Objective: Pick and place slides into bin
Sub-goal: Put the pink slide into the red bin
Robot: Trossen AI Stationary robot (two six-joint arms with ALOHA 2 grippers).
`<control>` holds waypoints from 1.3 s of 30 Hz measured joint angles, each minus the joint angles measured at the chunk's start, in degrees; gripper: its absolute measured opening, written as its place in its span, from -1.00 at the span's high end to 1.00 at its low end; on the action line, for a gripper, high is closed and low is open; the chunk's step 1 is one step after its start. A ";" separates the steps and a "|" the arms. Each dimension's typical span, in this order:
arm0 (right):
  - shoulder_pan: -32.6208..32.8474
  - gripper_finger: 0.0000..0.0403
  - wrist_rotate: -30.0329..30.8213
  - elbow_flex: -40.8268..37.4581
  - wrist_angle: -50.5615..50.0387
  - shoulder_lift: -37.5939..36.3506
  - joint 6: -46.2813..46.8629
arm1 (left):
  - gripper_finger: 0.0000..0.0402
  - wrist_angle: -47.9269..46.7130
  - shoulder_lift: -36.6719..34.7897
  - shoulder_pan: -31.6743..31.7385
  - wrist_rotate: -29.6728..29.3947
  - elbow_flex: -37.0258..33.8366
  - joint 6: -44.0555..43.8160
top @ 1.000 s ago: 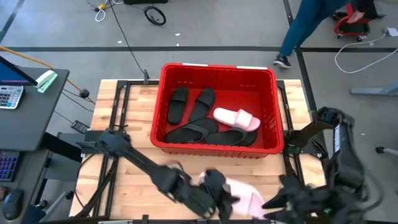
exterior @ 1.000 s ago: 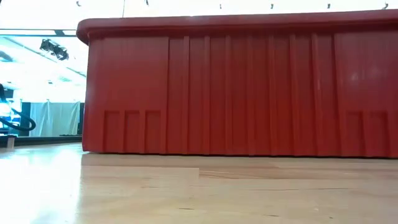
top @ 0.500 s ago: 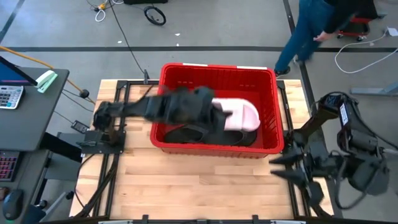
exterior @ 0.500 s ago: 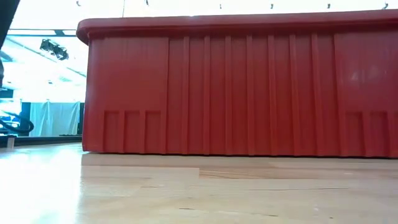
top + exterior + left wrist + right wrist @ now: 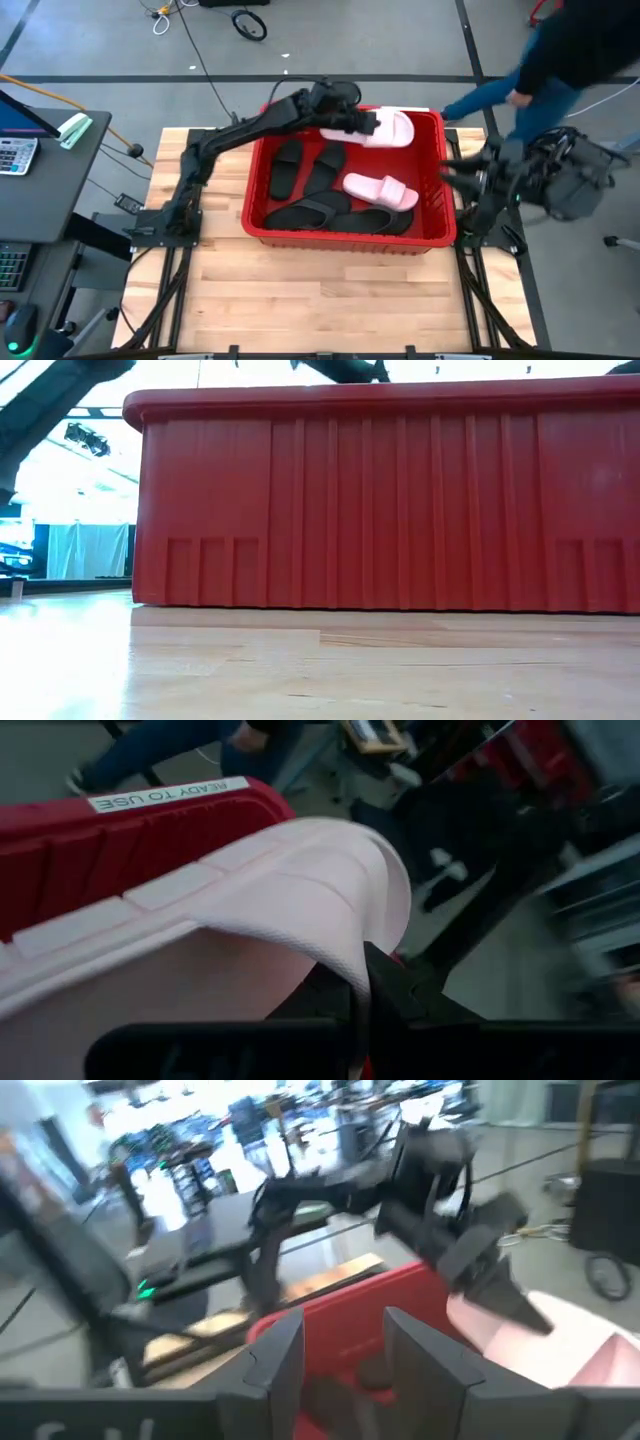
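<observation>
Red bin (image 5: 437,170): on the wooden bench (image 5: 300,295), toward its far side, centred between both arms; near wall fills the low view.

Contents, high view: four black slides — one upright at left (image 5: 286,167), one beside it (image 5: 325,165), two lying across the near side (image 5: 305,213) (image 5: 385,221). One pale pink slide (image 5: 380,190) resting beside the black ones, right of centre.

Second pale pink slide (image 5: 392,128): held in the air over the bin's far rim, not yet resting inside. Seen close in the left wrist view (image 5: 250,910), sole edge clamped between the dark fingers, red rim with a white label behind.

Left gripper (image 5: 362,122): arm stretched from the bench's left edge over the bin's far side, closed on the pale pink slide.

Right gripper (image 5: 452,172): just outside the bin's right wall, raised off the bench, pointing toward the bin; fingers (image 5: 275,1355) parted, holding nothing.

Person (image 5: 560,60): on the floor beyond the bench's far right corner.
</observation>
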 joint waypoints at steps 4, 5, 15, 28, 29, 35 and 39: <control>-5.51 0.29 -0.02 0.00 -0.64 -2.92 -2.24 | 0.94 9.36 5.64 3.86 7.28 -0.04 -5.08; -6.72 0.29 -0.02 0.00 -0.64 -3.55 -3.31 | 0.94 11.07 7.18 4.49 8.75 -0.04 -6.01; -13.72 0.29 -0.13 0.00 -1.28 -7.13 -8.10 | 0.91 17.84 18.40 4.35 16.94 -0.04 -13.68; -15.98 0.29 -0.34 0.00 -2.06 -6.98 -5.67 | 0.87 20.27 26.50 3.21 16.25 0.05 -12.56; -15.98 0.29 -0.53 0.00 -2.06 -6.88 -5.28 | 0.89 21.24 26.80 3.40 16.28 0.07 -12.55; -15.98 0.29 -4.46 0.00 -2.06 -5.90 -4.00 | 0.89 25.82 27.98 3.76 15.38 0.06 -10.59; -15.98 0.29 -6.28 0.00 -2.07 -4.38 -2.51 | 0.74 25.73 27.95 4.01 13.50 0.07 -5.17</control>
